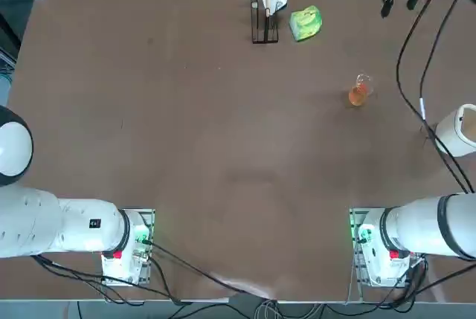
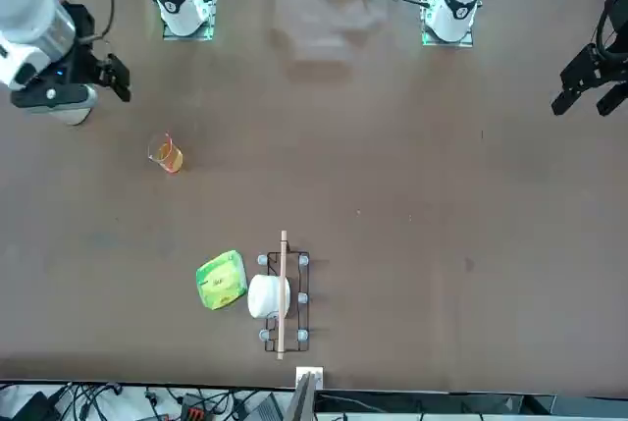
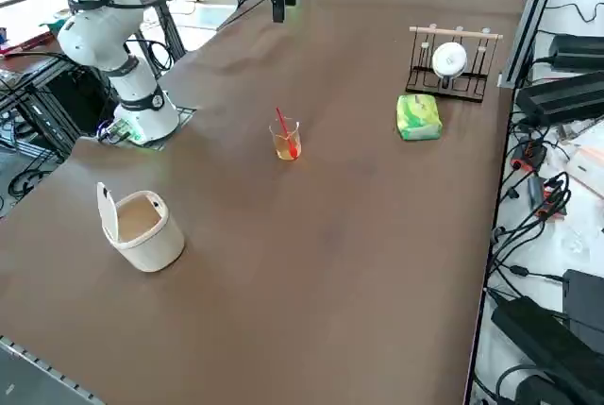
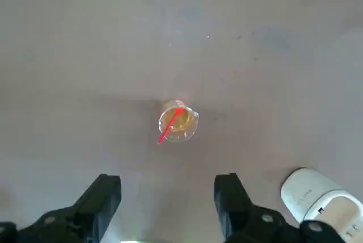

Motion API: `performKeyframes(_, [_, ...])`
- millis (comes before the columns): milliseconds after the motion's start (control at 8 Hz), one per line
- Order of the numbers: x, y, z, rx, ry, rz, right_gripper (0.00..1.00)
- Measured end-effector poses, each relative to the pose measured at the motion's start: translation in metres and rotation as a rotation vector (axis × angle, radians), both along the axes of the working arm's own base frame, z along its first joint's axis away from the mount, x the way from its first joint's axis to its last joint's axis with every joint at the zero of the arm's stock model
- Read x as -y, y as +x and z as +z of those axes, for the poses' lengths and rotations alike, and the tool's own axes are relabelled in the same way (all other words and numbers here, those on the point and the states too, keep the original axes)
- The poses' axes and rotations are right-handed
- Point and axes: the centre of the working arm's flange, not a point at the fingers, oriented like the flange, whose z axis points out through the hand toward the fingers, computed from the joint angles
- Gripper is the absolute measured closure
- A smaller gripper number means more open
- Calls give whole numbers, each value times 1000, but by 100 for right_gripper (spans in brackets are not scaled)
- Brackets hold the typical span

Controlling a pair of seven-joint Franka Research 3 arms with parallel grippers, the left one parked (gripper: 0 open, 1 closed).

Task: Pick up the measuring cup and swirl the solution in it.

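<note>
Measuring cup (image 1: 359, 92) upright on the brown table (image 1: 186, 148), out in the open on the right arm's half, nothing touching it. Solution (image 4: 180, 123) orange, sitting low in the clear glass body; thin red streak (image 3: 284, 131) showing at the cup in side and wrist views, cannot tell what it is. Right gripper (image 4: 167, 200) up in the air above the table, well apart from the cup, fingers (image 4: 102, 200) spread wide with nothing between them; wrist view looking straight down with the cup roughly centred ahead of the gap. In the front view, right gripper (image 2: 116, 76) off toward the table's edge on the working arm's side, cup nearer table centre than it. Large white cup (image 3: 142, 227) with flip lid standing near the table edge on the robot's right, well apart from the measuring cup; also visible at the corner of the wrist view. Green-yellow lump (image 1: 306, 22) lying at the far side of the table, just beside a small black wire rack (image 1: 262, 18) carrying a wooden rod (image 2: 282, 293) and a white round item (image 2: 268, 295). Both far from the measuring cup.
</note>
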Motion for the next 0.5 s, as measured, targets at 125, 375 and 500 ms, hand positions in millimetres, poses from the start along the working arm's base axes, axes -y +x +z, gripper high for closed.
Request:
performKeyframes(125, [-8,-6,-14,-14,-23,28,0])
performKeyframes(375, [-28,-16,-30,-34,-56,83,0])
performKeyframes(500, [-37,-19,-40,-39,-68,109,0])
